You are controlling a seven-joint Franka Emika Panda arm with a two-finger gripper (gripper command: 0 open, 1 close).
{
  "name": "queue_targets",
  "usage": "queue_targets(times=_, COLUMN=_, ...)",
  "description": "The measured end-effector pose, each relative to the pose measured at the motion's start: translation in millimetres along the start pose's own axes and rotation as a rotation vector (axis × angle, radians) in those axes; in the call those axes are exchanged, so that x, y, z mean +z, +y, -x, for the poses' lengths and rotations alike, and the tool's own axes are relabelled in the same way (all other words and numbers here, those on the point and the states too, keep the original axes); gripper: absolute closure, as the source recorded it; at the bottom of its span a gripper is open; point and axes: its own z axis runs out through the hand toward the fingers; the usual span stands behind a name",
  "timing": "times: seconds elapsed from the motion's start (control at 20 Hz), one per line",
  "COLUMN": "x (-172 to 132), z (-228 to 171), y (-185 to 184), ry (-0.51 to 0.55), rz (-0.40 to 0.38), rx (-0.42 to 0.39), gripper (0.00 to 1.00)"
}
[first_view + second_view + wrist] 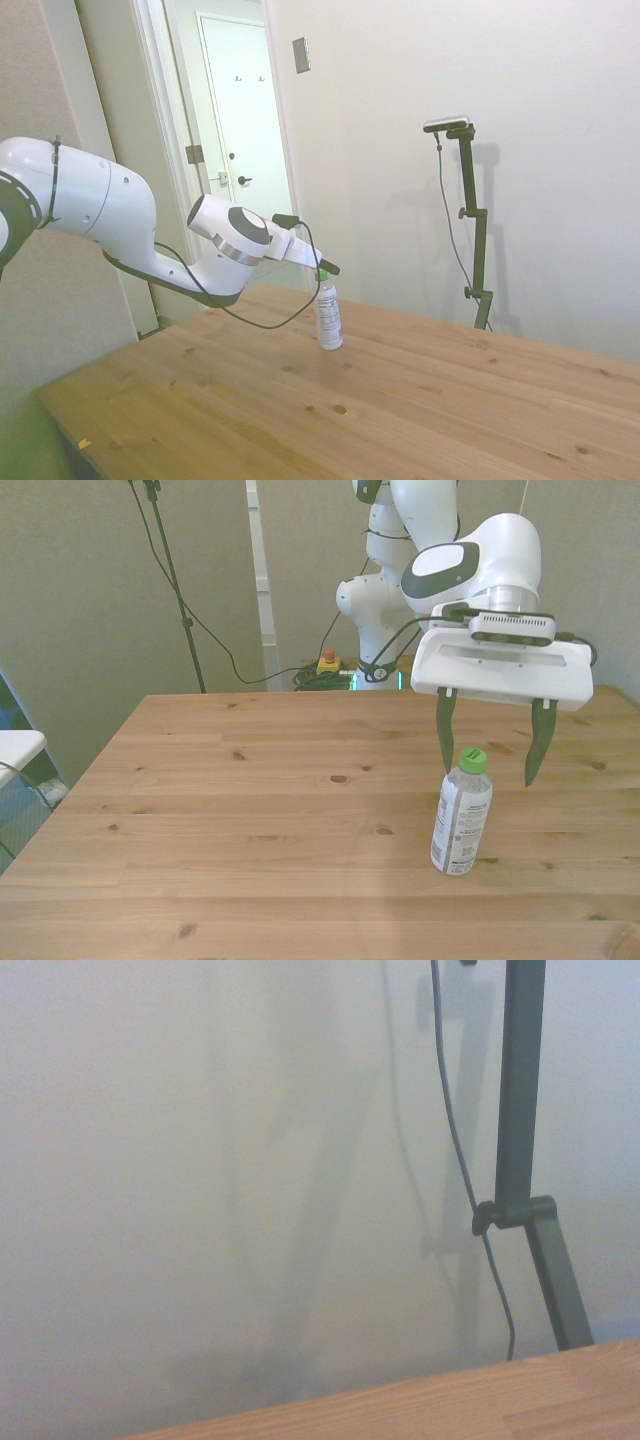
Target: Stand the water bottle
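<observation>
- Your gripper (490, 752) hangs above the water bottle (461, 820), fingers wide open and pointing forward and slanting down, touching nothing.
- The bottle stands up on the wooden table (250, 820), toward the front view's right, green cap (473, 759) on top.
- You can't tell what's inside the bottle.

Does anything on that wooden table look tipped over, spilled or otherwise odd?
Nothing stands out. The small clear plastic water bottle with a green cap stands upright on the wooden table, cap on, no spill visible. The open gripper hangs just above and behind it, not touching.
</observation>
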Motion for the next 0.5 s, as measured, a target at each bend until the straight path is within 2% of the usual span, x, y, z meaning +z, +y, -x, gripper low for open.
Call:
queue_targets(times=0.2, x=-26.6, z=-14.1, y=-8.1, ry=-0.003, rz=0.01, rx=-0.002, gripper=0.0)
queue_targets(times=0.5, x=-64.7, z=-27.9, y=4.3, ry=-0.093, rz=0.109, rx=-0.023, gripper=0.0)
